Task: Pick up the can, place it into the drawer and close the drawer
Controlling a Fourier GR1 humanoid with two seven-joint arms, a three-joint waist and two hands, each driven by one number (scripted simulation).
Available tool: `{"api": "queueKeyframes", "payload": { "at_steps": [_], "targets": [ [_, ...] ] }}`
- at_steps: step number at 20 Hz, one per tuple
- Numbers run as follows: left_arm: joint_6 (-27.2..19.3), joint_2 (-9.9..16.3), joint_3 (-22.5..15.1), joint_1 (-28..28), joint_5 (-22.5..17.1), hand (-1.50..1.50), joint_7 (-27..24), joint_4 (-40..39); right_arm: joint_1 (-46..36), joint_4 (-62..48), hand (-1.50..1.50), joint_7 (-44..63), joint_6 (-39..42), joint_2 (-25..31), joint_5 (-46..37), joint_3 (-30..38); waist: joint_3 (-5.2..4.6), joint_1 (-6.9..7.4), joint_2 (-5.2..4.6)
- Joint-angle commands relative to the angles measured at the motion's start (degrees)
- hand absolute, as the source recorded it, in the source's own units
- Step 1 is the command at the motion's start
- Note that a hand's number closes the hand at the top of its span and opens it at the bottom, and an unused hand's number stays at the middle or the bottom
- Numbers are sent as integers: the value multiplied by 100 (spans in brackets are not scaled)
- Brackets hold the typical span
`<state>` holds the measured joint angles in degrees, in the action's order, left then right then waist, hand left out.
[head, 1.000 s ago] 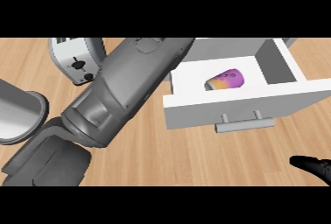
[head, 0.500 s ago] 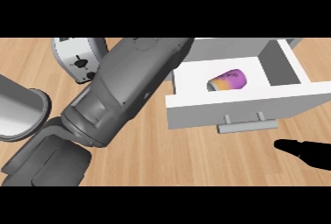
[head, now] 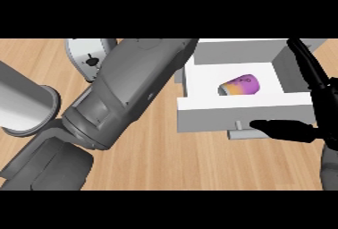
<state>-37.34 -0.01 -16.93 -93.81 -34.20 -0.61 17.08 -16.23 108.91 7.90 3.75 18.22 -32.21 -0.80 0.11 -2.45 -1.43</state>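
Can (head: pixel 239 85) lying on its side inside open drawer (head: pixel 243 117). Right hand (head: pixel 315 105) at drawer front, fingers straight, thumb by handle (head: pixel 243 132), grasping nothing. Left hand hidden; cannot tell.

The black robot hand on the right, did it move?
Yes. The right robot hand has come up and left from the bottom corner, and now sits by the drawer handle.

I could read no words, brand names or numbers anywhere. The can (head: pixel 239 84), lying in the drawer (head: pixel 238 117), carried a small dark mark on its purple side, too small for me to make out.
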Motion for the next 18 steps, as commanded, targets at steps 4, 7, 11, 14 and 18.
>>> {"api": "queueKeyframes", "payload": {
  "at_steps": [4, 7, 11, 14, 18],
  "targets": [
    [100, 2, -16, -58, 158, -150, -86, -152, -592, -1615, -150, -456, -513, -26, -1249, -556, -3, 191, 38],
    [234, 2, 13, 144, 106, -150, -69, 48, -1023, -2390, -150, -417, -825, -193, -1743, -694, -7, 263, 71],
    [259, 169, 183, 12, 104, -150, 178, 72, -1509, -3474, -150, -714, -1340, -451, -2093, -750, -6, 329, 79],
    [304, 252, 77, 132, 234, -150, 186, 217, -1809, -4531, -150, -1030, -1959, -624, -2254, -594, -4, 456, 78],
    [339, 512, 124, 430, 297, -150, 255, 304, -2021, -5421, -150, -1294, -2656, -772, -2500, -490, -4, 420, 78]
  ]
}}
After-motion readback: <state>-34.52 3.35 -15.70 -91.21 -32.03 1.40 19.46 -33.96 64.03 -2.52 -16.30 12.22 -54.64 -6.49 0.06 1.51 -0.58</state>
